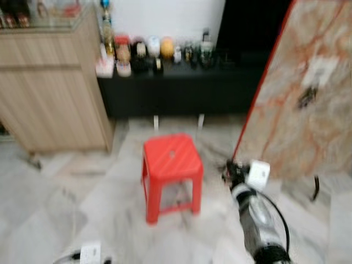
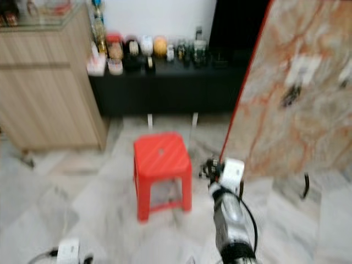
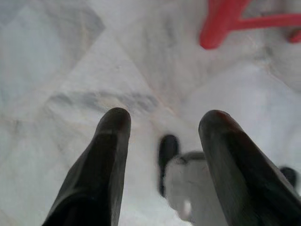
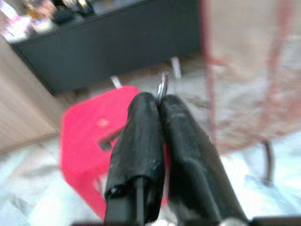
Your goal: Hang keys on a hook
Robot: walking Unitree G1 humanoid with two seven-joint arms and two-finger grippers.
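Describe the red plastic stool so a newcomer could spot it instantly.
Start at the long black sideboard crowded with jars against the back wall. On the pale marble floor before it stands the red plastic stool, the only bright red, four-legged thing there.

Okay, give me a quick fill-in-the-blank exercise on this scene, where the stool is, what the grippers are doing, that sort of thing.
1. The stool on the marble floor is coloured ____.
2. The right gripper has its fingers pressed ____ on a thin metal piece.
3. The left gripper points down at the floor with its fingers ____.
4. Bottles and jars stand along the low ____ cabinet by the wall.

Missing words: red; shut; open; black
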